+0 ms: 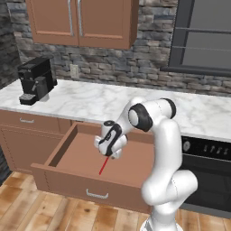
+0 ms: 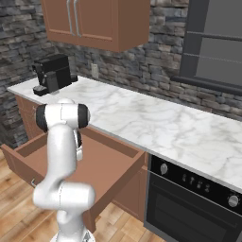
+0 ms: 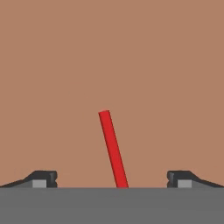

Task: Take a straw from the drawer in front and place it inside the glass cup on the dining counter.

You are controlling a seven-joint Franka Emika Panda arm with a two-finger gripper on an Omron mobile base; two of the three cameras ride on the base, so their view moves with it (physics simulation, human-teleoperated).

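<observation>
Wide-open, empty pincer above red straw flat inside pulled-out brown drawer.

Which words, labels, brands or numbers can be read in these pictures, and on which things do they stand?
None can be read.
Oven: its control panel carries knobs and small light marks, too small to read.
Coffee machine: no visible label.
Drawer and straw: plain.
</observation>
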